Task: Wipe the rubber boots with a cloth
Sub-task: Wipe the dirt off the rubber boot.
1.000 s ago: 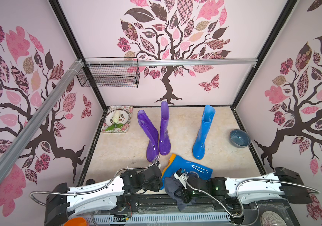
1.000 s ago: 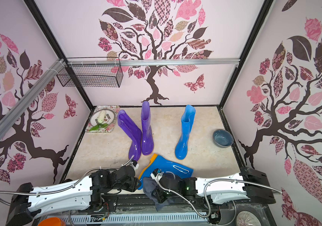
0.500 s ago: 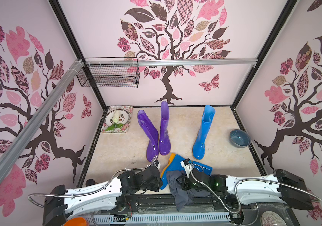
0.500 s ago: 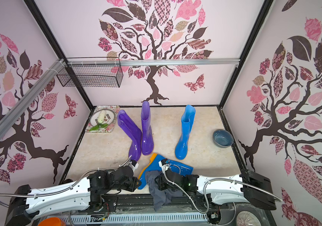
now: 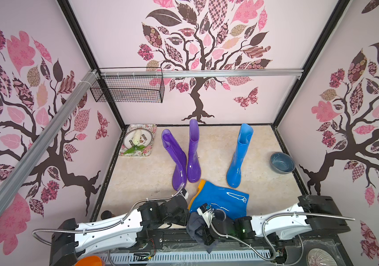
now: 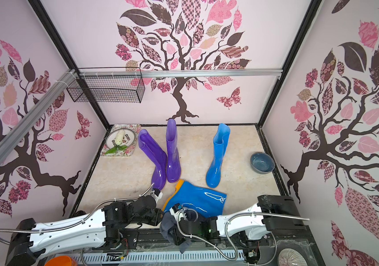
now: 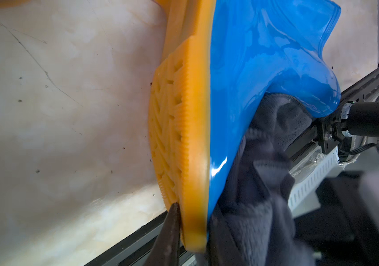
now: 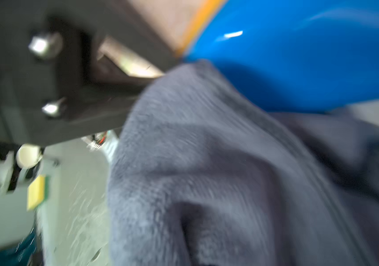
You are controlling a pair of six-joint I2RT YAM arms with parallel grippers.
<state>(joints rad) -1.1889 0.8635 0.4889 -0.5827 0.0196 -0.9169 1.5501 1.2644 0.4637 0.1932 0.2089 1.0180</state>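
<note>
Cloth (image 5: 195,226) comes first, nearest you at the front edge of the desk (image 5: 142,175). It is bunched around the right gripper (image 5: 205,228), whose fingers are together on it (you cannot see them under the folds), and one tail hangs over the front rail. It looks soft, light and floppy, so a wad pinched near its middle should wipe better than a loose corner. Just beyond, it presses against the instep of the lying blue boot (image 5: 220,200), which rests on its side with its orange-yellow sole (image 7: 184,138) facing the left arm. The left gripper (image 7: 195,240) appears clamped across the toe, with one of its fingers (image 7: 172,230) on the tread. That ribbed sole is probably your best hold, since the glossy shaft looks slippery and seems to give under pressure. Expect a light, springy boot that slides on the desk unless pinned. Farther back stand the upright blue boot (image 5: 239,156), a leaning purple boot (image 5: 176,159) and a straight purple boot (image 5: 194,149). Tall and narrow-footed, they will likely tip if you rub them without bracing.
</note>
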